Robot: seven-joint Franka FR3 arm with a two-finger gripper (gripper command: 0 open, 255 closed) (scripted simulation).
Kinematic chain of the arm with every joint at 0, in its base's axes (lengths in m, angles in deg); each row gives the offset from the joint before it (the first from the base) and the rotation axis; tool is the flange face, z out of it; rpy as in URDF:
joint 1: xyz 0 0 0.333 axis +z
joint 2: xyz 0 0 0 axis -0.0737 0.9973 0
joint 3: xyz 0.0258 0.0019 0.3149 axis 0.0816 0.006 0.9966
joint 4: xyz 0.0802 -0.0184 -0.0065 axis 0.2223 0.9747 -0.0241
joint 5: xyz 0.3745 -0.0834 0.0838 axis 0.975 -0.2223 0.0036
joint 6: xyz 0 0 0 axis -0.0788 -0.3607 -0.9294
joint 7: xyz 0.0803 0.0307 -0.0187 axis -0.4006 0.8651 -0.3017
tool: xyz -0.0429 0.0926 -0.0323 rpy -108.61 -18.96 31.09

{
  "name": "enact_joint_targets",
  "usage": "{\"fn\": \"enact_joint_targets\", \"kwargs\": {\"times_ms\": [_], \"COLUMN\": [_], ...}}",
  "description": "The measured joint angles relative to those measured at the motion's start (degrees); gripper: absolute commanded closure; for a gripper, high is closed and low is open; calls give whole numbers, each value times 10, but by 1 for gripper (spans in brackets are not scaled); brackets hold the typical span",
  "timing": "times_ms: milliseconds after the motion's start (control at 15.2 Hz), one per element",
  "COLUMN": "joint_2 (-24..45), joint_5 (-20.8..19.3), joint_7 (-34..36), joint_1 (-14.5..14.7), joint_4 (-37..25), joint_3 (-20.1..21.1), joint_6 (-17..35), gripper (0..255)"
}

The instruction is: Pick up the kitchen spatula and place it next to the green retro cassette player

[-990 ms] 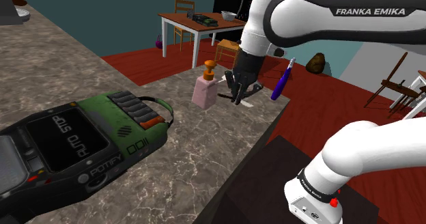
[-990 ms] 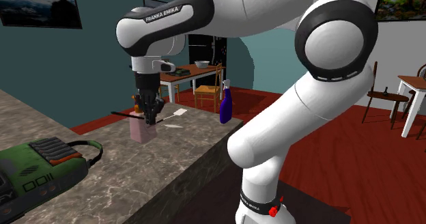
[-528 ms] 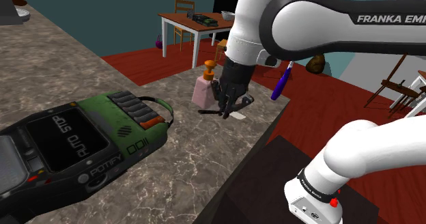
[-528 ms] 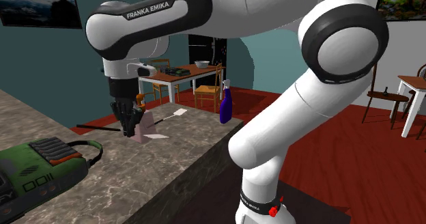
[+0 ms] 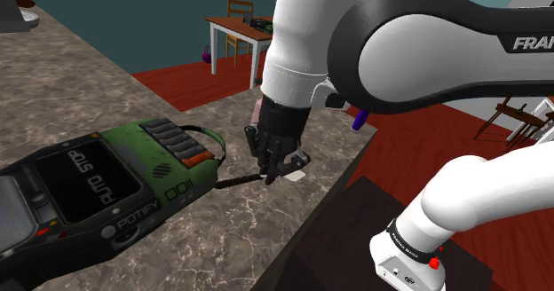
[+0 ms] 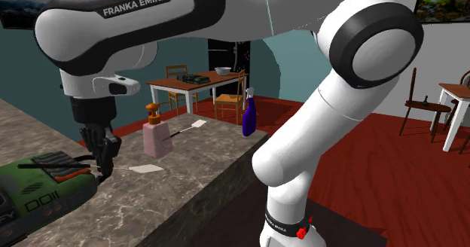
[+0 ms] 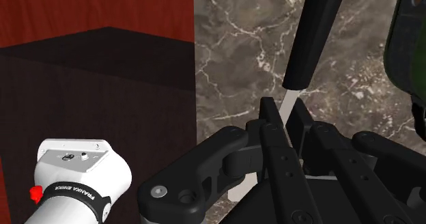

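Observation:
My black gripper (image 5: 273, 169) is shut on the kitchen spatula (image 5: 233, 183), held just above the marble counter. The spatula's black handle points at the green retro cassette player (image 5: 133, 176) and its white blade (image 5: 298, 175) trails on the other side. In the second exterior view the gripper (image 6: 105, 163) hangs at the player's (image 6: 34, 189) right end, with the handle (image 6: 56, 164) reaching over the player's top and the blade (image 6: 145, 168) above the counter. In the wrist view the fingers (image 7: 272, 123) clasp the spatula's pale neck, with the black handle (image 7: 314, 35) beyond them and the player (image 7: 409, 38) beside it.
A pink soap dispenser (image 6: 154, 138) stands on the counter behind the gripper. A second white spatula-like tool (image 6: 192, 126) and a blue spray bottle (image 6: 248, 111) are near the counter's far end. The counter edge (image 5: 342, 169) drops to the dark stand (image 7: 102, 106).
The gripper has carried the spatula away from the soap dispenser and lower, toward the cassette player. The handle now reaches the player.

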Motion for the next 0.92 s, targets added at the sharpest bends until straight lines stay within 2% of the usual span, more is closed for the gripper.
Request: {"fn": "enact_joint_targets", "kwargs": {"times_ms": [132, 462, 660, 726, 792, 858, 924], "joint_2": [13, 68, 117, 140, 170, 196, 197], "joint_5": [0, -17, -49, -66, -91, -116, -119], "joint_7": [29, 114, 174, 199, 226, 254, 270], "joint_1": [-2, -29, -70, -94, -133, -189, -244], "joint_4": [-20, -82, -135, -153, -175, -194, -213], "joint_3": [27, 123, 204, 245, 301, 375, 443], "joint_6": [1, 19, 24, 30, 36, 42, 38], "gripper": [255, 255, 255, 255, 255, 255, 255]}}
